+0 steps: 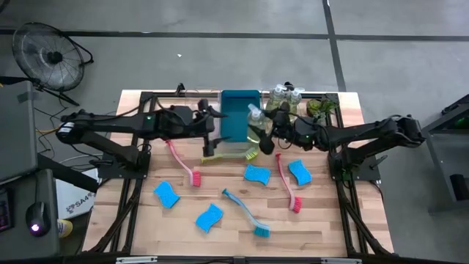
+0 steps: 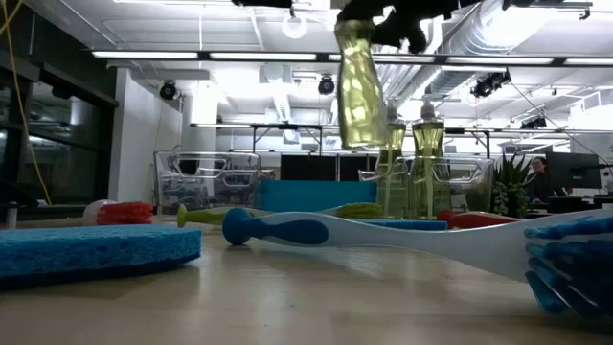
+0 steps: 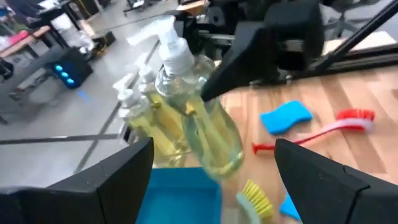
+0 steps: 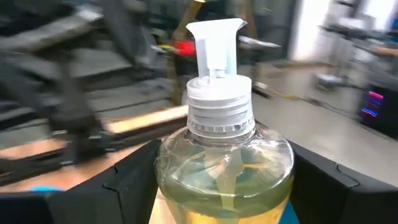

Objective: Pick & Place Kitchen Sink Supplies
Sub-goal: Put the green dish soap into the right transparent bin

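Right pincer grasps pump bottle above blue bin; left pincer released nearby. Slick bottle could slip or topple.

Both arms are dark, almost black, built of slim round links joined by thicker blocky joints. On the left arm a small green light shows well behind its pincer, and a pale marking sits at the far base end. The right arm has the same matte black shell. The left pincer has two broad, flat black fingers with angular edges. The right pincer has the same black fingers, with straight ridges along their inner edges.
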